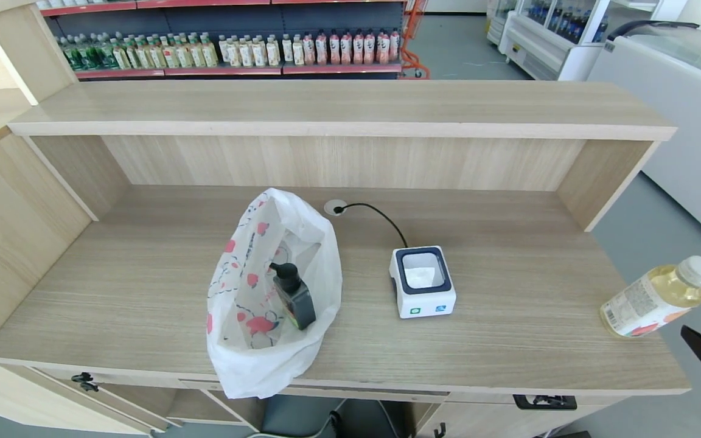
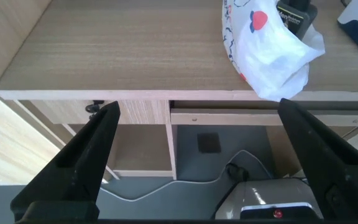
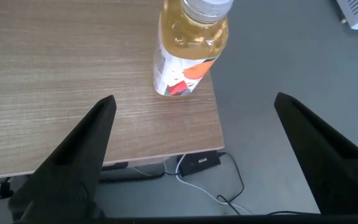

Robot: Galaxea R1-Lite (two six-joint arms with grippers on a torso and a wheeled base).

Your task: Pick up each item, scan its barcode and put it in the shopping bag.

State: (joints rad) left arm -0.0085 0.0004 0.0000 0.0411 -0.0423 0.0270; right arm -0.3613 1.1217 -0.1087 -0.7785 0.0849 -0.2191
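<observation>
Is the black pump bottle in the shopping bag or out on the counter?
In. The black pump bottle sits inside the white shopping bag, its pump head visible through the bag's open mouth.

A matt, pale wood-grain counter (image 1: 143, 286) carries a thin, crinkled plastic bag (image 1: 247, 365) at centre frame, a glossy dark pump bottle (image 1: 297, 301) inside; beside it, a smooth white plastic scanner (image 1: 426, 307); far right, a clear plastic drink bottle (image 1: 655, 298) with shiny label.
</observation>
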